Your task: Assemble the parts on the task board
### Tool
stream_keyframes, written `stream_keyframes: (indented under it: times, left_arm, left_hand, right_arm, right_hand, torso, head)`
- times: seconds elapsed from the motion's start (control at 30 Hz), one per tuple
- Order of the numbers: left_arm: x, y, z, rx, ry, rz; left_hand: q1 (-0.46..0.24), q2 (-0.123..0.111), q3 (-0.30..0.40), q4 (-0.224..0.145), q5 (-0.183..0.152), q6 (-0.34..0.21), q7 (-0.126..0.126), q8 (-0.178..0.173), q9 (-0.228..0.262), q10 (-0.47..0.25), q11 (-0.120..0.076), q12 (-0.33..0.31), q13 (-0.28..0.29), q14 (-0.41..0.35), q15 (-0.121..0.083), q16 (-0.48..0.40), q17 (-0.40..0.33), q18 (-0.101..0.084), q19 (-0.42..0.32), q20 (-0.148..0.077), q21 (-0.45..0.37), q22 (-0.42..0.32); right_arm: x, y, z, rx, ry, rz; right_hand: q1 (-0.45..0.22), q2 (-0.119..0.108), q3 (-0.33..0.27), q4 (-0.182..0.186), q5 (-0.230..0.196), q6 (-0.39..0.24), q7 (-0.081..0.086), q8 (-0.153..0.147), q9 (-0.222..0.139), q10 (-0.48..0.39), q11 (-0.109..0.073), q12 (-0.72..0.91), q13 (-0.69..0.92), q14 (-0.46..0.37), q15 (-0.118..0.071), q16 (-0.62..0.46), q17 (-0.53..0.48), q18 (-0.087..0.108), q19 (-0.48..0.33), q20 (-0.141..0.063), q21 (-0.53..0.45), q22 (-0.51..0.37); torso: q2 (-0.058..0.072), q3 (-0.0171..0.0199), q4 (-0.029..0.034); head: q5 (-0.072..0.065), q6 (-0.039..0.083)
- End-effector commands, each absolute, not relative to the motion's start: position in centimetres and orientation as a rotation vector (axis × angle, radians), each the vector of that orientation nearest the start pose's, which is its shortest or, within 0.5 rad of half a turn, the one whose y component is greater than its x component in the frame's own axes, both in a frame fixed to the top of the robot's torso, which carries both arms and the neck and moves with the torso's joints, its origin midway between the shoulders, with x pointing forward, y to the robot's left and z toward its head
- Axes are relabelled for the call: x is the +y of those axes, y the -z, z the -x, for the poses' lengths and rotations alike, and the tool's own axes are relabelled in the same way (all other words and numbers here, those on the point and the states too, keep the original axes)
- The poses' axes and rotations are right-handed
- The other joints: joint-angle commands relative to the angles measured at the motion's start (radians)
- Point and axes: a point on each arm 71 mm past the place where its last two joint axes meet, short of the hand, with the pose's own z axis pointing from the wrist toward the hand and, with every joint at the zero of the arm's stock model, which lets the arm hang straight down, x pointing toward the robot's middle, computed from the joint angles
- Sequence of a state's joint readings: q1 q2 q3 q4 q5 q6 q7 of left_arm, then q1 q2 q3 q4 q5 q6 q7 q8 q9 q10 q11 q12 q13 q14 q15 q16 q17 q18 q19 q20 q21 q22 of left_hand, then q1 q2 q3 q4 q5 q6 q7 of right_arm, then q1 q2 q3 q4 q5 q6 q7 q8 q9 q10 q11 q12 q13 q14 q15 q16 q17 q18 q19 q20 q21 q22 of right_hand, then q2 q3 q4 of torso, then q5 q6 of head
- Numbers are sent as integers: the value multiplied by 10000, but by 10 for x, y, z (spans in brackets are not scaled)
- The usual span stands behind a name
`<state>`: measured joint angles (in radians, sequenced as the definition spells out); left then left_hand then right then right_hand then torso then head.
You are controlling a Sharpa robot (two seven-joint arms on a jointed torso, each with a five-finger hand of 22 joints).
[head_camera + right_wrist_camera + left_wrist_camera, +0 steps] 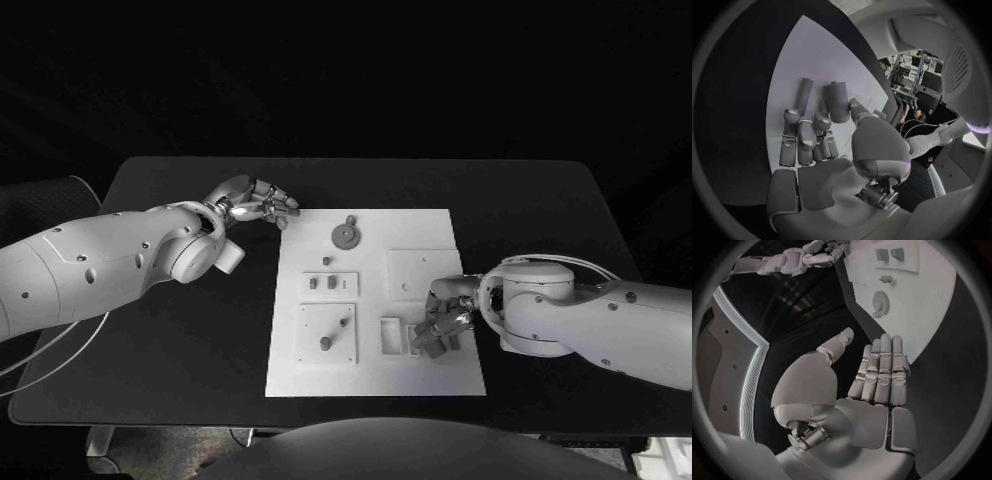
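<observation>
Here, the right hand [440, 325] holds curled fingers above the task board [433, 222]; whether it pinches a part is unclear. The left hand [257, 203] hovers flat, fingers together. A slip could shift the board.

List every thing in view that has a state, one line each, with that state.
left hand: open, fingers straight, holding nothing, off the board's far left corner.
right hand: fingers curled above the board's near right part; whether it holds a part cannot be told.
task board: lying flat on the table.
gear part: resting on the board's far end.
table: bearing the board.
</observation>
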<state>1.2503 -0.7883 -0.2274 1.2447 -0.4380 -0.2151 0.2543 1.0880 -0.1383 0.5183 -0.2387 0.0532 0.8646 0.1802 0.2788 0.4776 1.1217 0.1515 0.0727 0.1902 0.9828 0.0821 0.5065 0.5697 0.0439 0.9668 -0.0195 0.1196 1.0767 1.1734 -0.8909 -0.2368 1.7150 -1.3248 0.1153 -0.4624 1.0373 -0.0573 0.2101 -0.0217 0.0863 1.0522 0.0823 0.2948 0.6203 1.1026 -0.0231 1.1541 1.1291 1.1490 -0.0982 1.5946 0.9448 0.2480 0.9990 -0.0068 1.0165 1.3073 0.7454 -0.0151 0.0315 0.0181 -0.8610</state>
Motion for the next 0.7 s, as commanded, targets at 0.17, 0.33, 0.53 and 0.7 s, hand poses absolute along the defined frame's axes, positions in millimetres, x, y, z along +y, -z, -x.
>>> stream_keyframes:
  times: [0.17,0.33,0.53,0.7]
  left_arm:
    - [261,237,-516,17763,11150,7036]
    - [261,237,-516,17782,11125,7055]
    - [261,237,-516,17822,11126,7062]
    - [261,237,-516,17853,11113,7068]
  left_hand:
    - [-30,19,7,46,-11,-62,7,10,-20,-106,-4,-58,-24,31,27,-79,36,73,-24,48,-61,16]
    - [-25,13,10,50,-11,-65,9,10,-22,-133,7,-62,-34,19,33,-102,51,70,-36,53,-72,19]
    - [-23,10,11,55,-11,-66,9,10,-23,-153,16,-63,-41,13,38,-119,65,69,-43,56,-79,22]
    - [-22,12,13,60,-11,-67,10,11,-24,-170,22,-64,-47,12,40,-130,76,69,-45,59,-83,25]
  right_arm:
    - [-201,289,-392,24629,-4227,459]
    - [-203,285,-394,24789,-4680,-392]
    - [-206,275,-400,25076,-5044,-1445]
    - [-205,267,-405,25648,-5595,-2756]
  right_hand:
    - [-300,758,2779,-2573,82,303,-29,-108,-140,143,-98,89,-179,116,116,-45,29,138,170,101,-96,107]
    - [-596,564,3752,-2624,36,397,-64,-80,-122,189,-92,132,-244,172,130,-45,26,138,283,118,-53,142]
    - [-659,566,3844,-2643,32,415,-73,-65,-108,198,-99,143,-254,194,130,-43,42,138,297,112,-41,150]
    - [-685,578,3880,-2649,30,425,-76,-57,-101,202,-103,149,-258,200,129,-41,48,138,300,109,-37,154]
  torso:
    - [2,5,-4]
    - [2,4,1]
    - [0,-10,3]
    - [1,-12,-1]
  head:
    - [7,2]
    - [4,5]
    - [-1,15]
    - [1,11]
